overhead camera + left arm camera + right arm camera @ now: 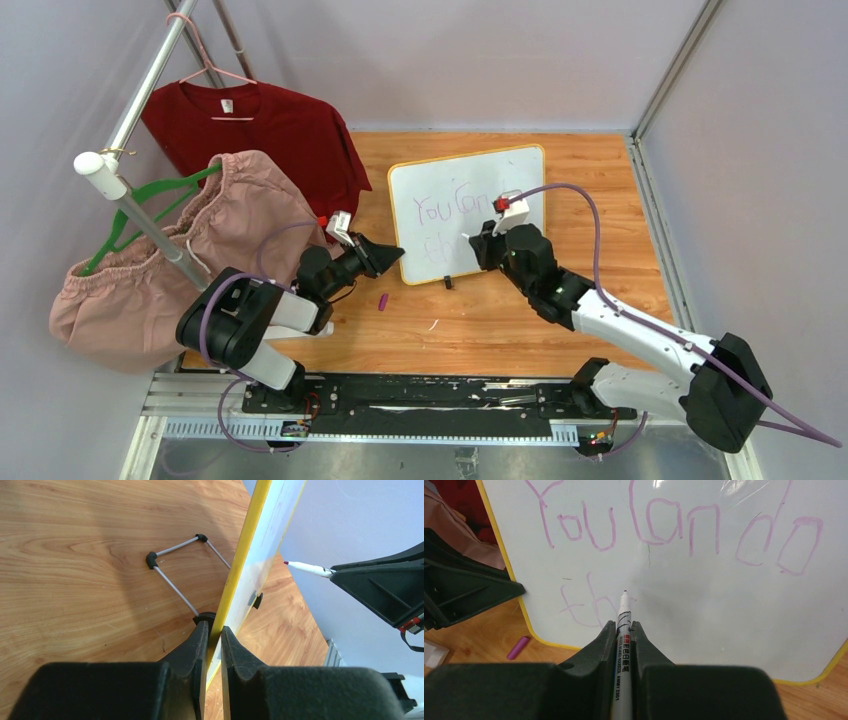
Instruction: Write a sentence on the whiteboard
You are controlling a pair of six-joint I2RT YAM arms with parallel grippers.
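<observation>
The whiteboard (pixel 470 205), white with a yellow frame, stands tilted on the wooden table. It shows edge-on in the left wrist view (pixel 250 545). My left gripper (pixel 392 258) (pixel 215 630) is shut on the frame's lower left edge. My right gripper (pixel 478 240) (pixel 624 626) is shut on a white marker (pixel 623 645), its tip close to the board face. The sentence (pixel 664 530) reads "You can do" in purple, with "th" (pixel 589 605) started below. In the left wrist view the marker (pixel 307 568) points at the board face.
A purple marker cap (pixel 383 301) (pixel 518 648) lies on the table near the board's lower left corner. A red shirt (pixel 260 130) and pink shorts (pixel 170 260) hang on a rack (pixel 150 225) at the left. The board's wire stand (pixel 175 565) rests behind it.
</observation>
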